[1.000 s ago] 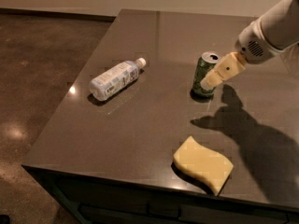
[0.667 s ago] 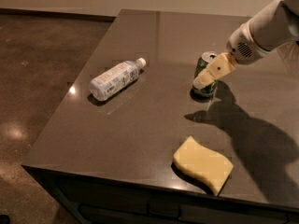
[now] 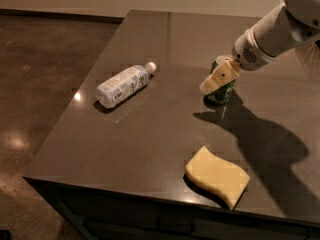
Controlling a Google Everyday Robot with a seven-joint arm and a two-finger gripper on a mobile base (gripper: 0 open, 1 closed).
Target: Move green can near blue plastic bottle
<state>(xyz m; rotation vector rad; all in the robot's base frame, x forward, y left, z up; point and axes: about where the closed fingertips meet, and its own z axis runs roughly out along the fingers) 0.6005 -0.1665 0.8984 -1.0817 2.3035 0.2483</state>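
Observation:
The green can (image 3: 223,91) stands upright on the dark table (image 3: 150,134), right of centre. My gripper (image 3: 216,80) comes in from the upper right on a white arm (image 3: 277,31) and is right at the can, covering its top and upper front. The blue plastic bottle (image 3: 122,85) lies on its side at the left of the table, white cap pointing to the upper right. It is about a bottle's length to the left of the can.
A yellow sponge (image 3: 218,175) lies near the table's front edge, below the can. The table's left edge drops to a brown floor (image 3: 35,84). The arm casts a broad shadow (image 3: 265,144) over the right side.
My gripper has moved left and down from beside the can onto it and now covers its top. The can, bottle and sponge have not moved.

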